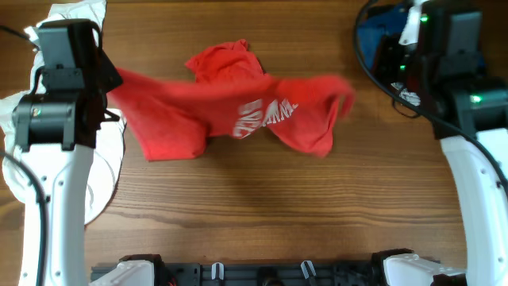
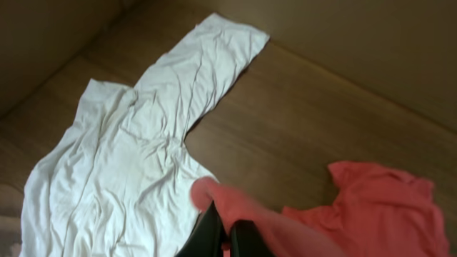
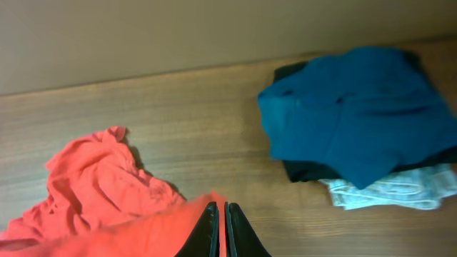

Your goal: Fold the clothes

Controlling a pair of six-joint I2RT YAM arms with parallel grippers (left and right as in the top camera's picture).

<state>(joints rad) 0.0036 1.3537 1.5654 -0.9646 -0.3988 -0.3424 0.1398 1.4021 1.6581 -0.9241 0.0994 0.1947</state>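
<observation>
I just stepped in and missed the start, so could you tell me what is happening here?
Two arms are folding clothes. The left gripper pinches an end of the red T-shirt, stretched crumpled over the table. A white shirt lies by the left arm, a blue pile by the right.

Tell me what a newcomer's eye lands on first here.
A red short-sleeved T-shirt with white lettering stretches across the middle of the wooden table, pinched by the left claw. A crumpled white shirt lies at the left; a blue garment pile sits far right.
</observation>
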